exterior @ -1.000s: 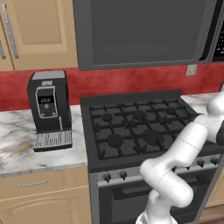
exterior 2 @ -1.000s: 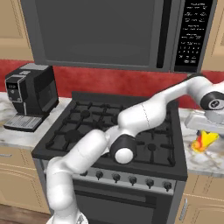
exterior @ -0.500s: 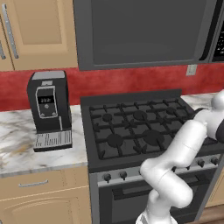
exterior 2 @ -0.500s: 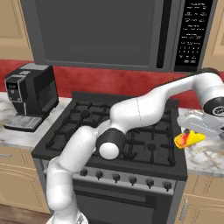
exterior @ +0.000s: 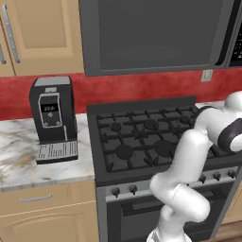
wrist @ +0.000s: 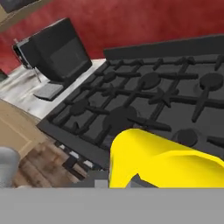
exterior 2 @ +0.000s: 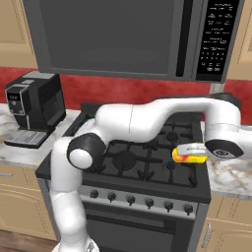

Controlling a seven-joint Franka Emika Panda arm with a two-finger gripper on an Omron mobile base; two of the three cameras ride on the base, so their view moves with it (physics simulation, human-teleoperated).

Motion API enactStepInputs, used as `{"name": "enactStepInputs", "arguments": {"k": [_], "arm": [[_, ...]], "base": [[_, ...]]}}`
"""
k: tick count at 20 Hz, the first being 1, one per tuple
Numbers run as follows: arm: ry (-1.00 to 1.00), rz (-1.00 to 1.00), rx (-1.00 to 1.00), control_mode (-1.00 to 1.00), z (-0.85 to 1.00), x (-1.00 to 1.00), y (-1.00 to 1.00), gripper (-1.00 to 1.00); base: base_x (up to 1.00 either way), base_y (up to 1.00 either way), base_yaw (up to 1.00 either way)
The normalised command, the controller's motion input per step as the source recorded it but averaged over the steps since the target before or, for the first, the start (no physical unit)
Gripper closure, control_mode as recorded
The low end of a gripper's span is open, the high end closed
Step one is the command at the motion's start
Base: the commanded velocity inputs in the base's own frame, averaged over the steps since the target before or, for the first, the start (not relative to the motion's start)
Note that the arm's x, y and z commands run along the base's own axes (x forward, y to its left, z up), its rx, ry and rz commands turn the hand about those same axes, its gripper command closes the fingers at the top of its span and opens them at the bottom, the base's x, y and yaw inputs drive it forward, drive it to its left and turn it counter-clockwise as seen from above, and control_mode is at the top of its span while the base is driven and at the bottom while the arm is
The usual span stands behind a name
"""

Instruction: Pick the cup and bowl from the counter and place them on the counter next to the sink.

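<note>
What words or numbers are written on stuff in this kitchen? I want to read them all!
None can be read.
Microwave keypad: rows of white marks, too small and blurred.
Coffee machine front screen: pale marks, too blurred.
Cup in the gripper: red-orange markings, no letters to make out.

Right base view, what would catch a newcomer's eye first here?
The yellow cup lying sideways in the robot's tool, held over the right side of the black stove. Next, the big white arm sweeping across the stove, and the black coffee machine on the marble counter at left.
</note>
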Motion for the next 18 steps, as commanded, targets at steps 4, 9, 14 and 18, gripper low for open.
{"name": "enactStepInputs", "arguments": {"k": [4, 9, 14, 18], "arm": [[-0.28, 0.0, -0.19, -1.0, -0.04, 0.64, 0.92, 1.0], [-0.01, -0.04, -0.38, -1.0, 0.16, 0.07, 0.72, 1.0], [0.16, -0.12, -0.31, -1.0, 0.73, -0.51, 0.33, 1.0], [0.26, -0.12, -0.22, -1.0, 0.93, -0.42, 0.15, 1.0]], "base": [[0.0, 0.0, 0.0], [0.0, 0.0, 0.0], [0.0, 0.0, 0.0], [0.0, 0.0, 0.0]]}}
